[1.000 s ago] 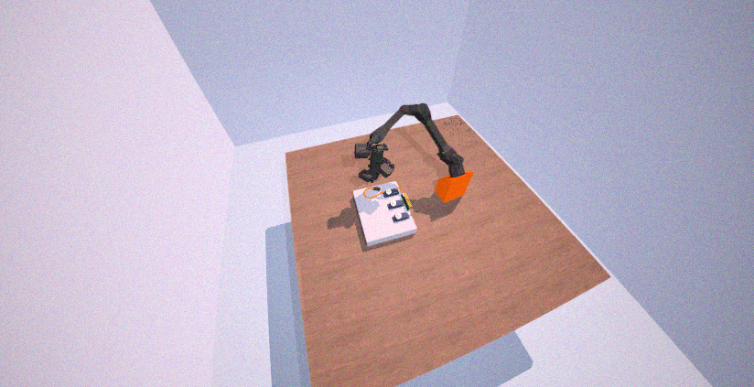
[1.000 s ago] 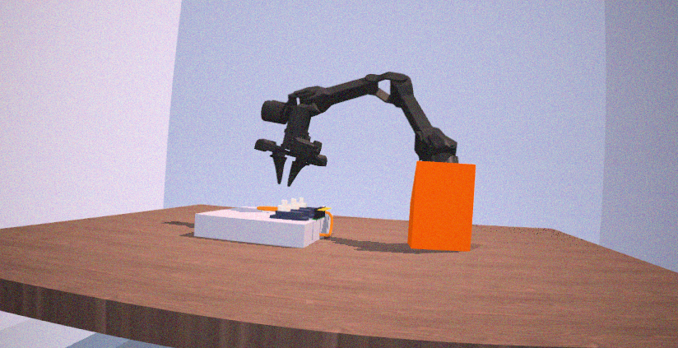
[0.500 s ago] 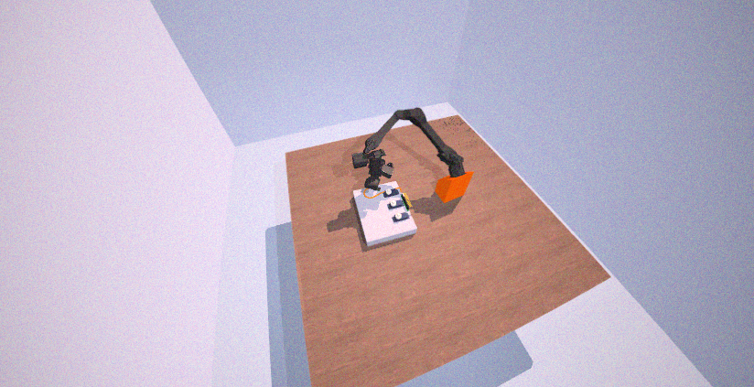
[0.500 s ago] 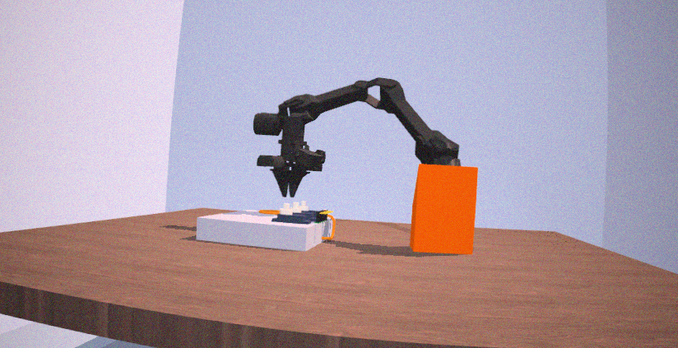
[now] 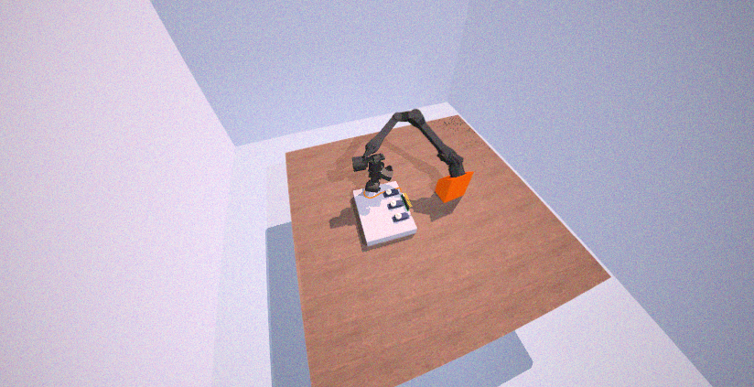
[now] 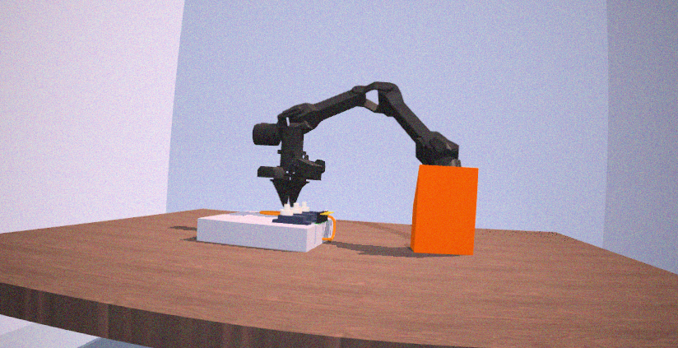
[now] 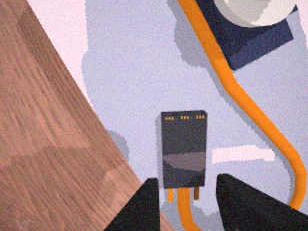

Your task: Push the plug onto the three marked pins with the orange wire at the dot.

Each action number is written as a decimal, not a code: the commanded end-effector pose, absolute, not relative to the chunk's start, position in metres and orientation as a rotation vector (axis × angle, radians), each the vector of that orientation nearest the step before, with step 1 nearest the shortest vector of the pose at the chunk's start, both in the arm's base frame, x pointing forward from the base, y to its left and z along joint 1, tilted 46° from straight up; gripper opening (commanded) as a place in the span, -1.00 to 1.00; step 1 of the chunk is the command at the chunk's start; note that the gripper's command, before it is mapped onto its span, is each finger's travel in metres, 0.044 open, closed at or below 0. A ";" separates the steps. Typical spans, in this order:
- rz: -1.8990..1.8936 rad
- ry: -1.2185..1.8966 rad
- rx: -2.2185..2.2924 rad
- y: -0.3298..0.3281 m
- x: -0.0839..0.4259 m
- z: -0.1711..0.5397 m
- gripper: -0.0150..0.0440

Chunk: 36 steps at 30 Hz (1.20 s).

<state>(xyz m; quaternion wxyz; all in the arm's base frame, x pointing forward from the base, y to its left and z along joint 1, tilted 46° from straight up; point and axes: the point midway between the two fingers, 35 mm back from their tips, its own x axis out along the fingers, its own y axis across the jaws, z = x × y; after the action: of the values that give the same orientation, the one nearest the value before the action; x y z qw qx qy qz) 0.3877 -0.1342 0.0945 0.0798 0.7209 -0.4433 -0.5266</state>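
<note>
The black plug (image 7: 184, 149) lies flat on top of the white holder (image 5: 381, 227) (image 6: 251, 232) (image 7: 132, 84), with small orange marks at its far end. At its near end an orange wire shows left and a brown one right. The thick orange lead (image 7: 257, 109) curves right of the plug and runs up to a dark blue servo (image 7: 260, 49). My gripper (image 5: 372, 189) (image 6: 287, 203) (image 7: 187, 186) is open and low over the holder, one finger each side of the plug's wire end, gripping nothing. Single pins and the coloured band cannot be made out.
Three dark blue servos with white tops (image 5: 393, 203) (image 6: 295, 211) stand on the holder beside the gripper. Yellow and green parts (image 5: 406, 201) sit at the holder's edge facing the orange block (image 5: 453, 187) (image 6: 444, 210) at the arm's base. The wooden table (image 5: 448, 278) (image 6: 332, 288) surrounds them.
</note>
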 end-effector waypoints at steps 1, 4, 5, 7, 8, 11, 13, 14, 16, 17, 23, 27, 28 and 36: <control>-1.575 -1.320 2.152 -0.137 0.388 0.091 -0.10; -1.575 -1.320 2.152 -0.139 0.388 0.088 -0.10; -1.575 -1.320 2.152 -0.140 0.388 0.087 -0.10; -1.575 -1.320 2.152 -0.142 0.388 0.085 -0.10; -1.574 -1.320 2.152 -0.144 0.388 0.084 -0.10; -1.574 -1.320 2.152 -0.146 0.389 0.082 -0.10; -1.574 -1.320 2.152 -0.146 0.389 0.081 -0.19; -1.574 -1.320 2.152 -0.146 0.389 0.081 -0.28; -1.574 -1.320 2.152 -0.146 0.389 0.081 -0.39; -1.574 -1.320 2.152 -0.146 0.389 0.081 -0.41; -1.575 -1.320 2.153 -0.142 0.389 0.086 -0.49; -1.577 -1.319 2.154 -0.126 0.388 0.100 -0.49; -1.578 -1.318 2.154 -0.121 0.388 0.104 -0.49; -1.576 -1.323 2.156 -0.104 0.385 0.121 -0.49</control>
<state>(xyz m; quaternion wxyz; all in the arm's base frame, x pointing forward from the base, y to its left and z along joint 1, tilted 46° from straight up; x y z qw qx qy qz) 0.3874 -0.1060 0.1158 0.0828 0.7229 -0.4373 -0.5285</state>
